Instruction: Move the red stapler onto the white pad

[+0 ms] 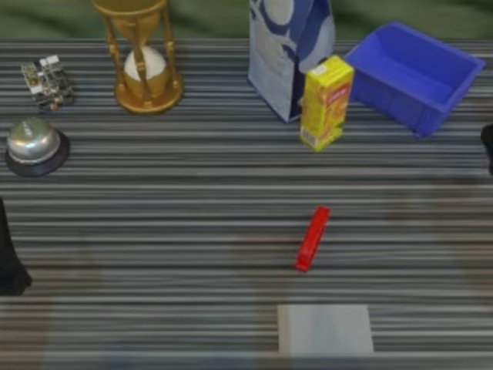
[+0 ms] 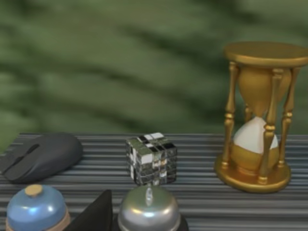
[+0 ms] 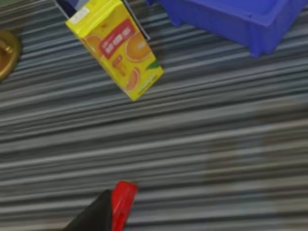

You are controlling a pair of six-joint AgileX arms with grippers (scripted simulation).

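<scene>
The red stapler (image 1: 312, 237) lies flat on the striped table right of centre, slanted, with nothing touching it. Its tip (image 3: 122, 202) also shows in the right wrist view. The white pad (image 1: 325, 329) lies just below the stapler at the table's front edge, bare. My left gripper (image 1: 11, 271) is parked at the left edge, far from both. My right gripper (image 1: 487, 146) is parked at the right edge. Each wrist view shows one dark fingertip (image 2: 96, 214) (image 3: 94, 216) holding nothing.
A yellow juice carton (image 1: 326, 102), a blue-white bag (image 1: 289, 54) and a blue bin (image 1: 416, 73) stand at the back right. A gold hourglass (image 1: 145, 58), a mirrored cube (image 1: 48, 81) and a silver bell (image 1: 35, 144) stand at the back left. A grey mouse (image 2: 41, 156) lies beyond.
</scene>
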